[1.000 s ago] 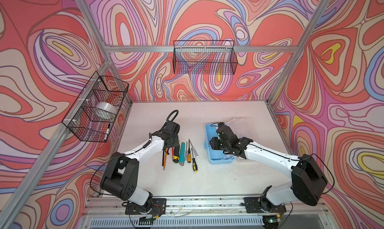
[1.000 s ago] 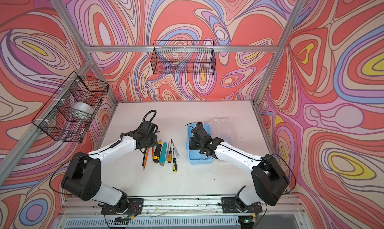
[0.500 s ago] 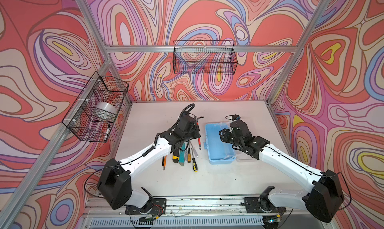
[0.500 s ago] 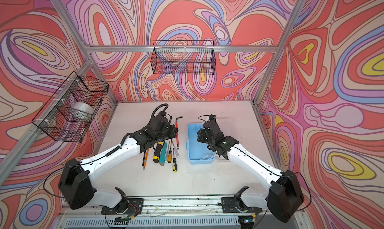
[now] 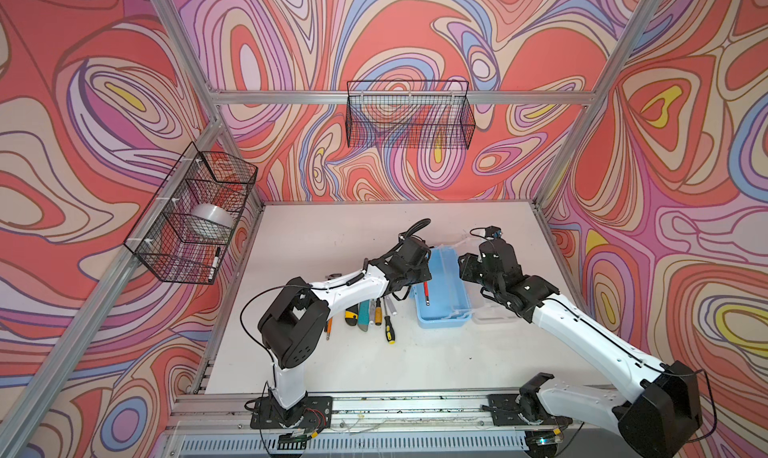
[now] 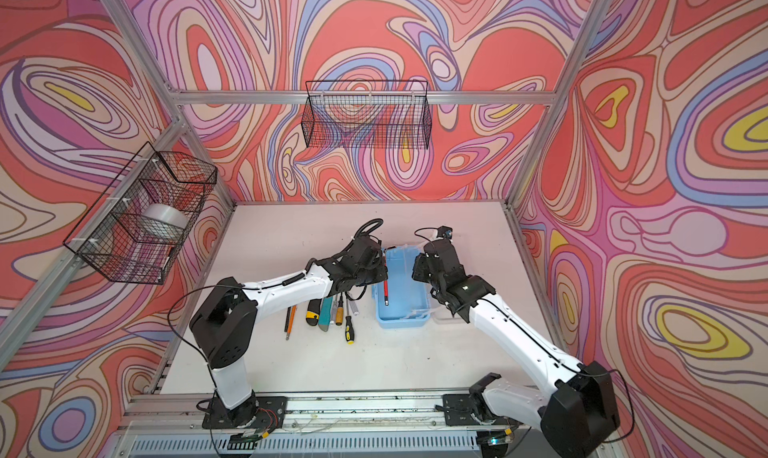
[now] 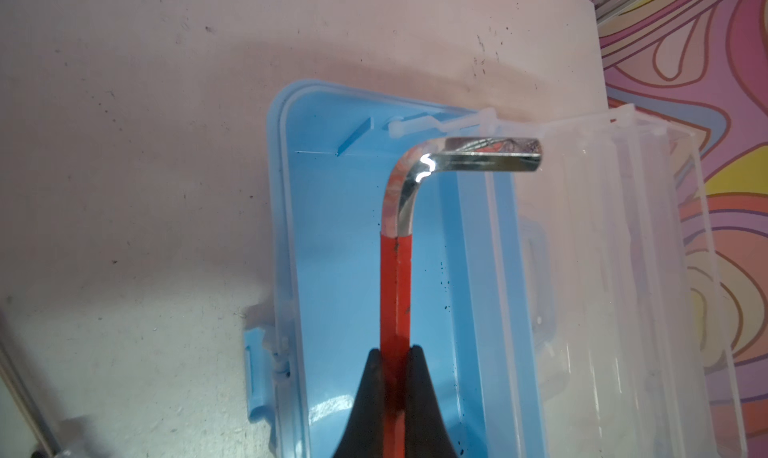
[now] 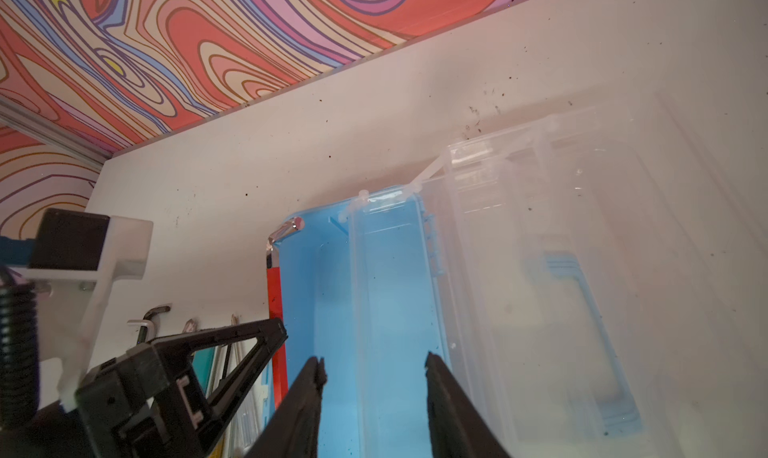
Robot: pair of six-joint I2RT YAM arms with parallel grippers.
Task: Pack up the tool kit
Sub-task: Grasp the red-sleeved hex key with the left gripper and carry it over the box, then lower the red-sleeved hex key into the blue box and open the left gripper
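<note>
The hex key (image 7: 397, 277) is clamped by its red sleeve in the left gripper (image 7: 395, 354), held right over the open box (image 5: 444, 321). Above the box too, the right gripper (image 8: 374, 366) is moving, jaws apart, nothing gripped.

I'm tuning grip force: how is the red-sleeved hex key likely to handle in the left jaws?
Probably stiff: the hex key is a bent metal bar, L-shaped beyond the left gripper. The shiny bare end looks slippery; the red sleeve likely grips better. Its L-shape should keep it from rolling once laid down.
</note>
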